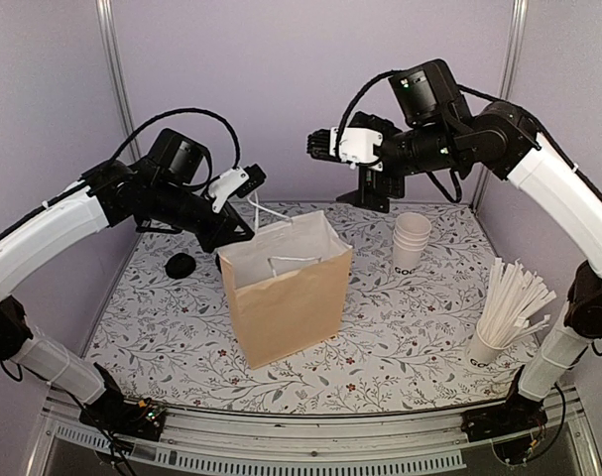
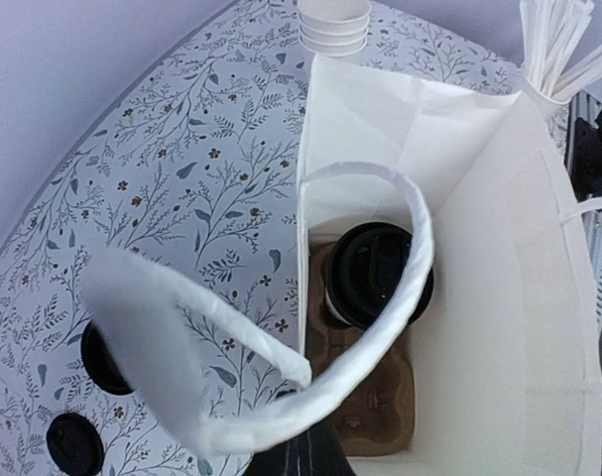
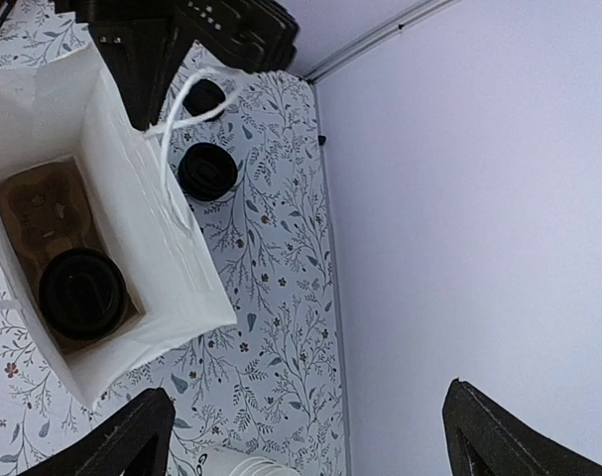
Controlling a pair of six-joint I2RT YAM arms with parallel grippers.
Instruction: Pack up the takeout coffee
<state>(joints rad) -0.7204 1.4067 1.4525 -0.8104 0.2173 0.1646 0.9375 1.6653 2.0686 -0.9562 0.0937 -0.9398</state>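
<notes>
With the left gripper (image 1: 251,180) clenched on the bag rim, the lidded coffee cup (image 3: 82,295) stands upright in the carrier (image 3: 43,213) inside the paper bag (image 1: 286,297), below the wide-open right gripper (image 1: 318,145).

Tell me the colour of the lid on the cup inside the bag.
Black. The lid shows best in the right wrist view.
</notes>
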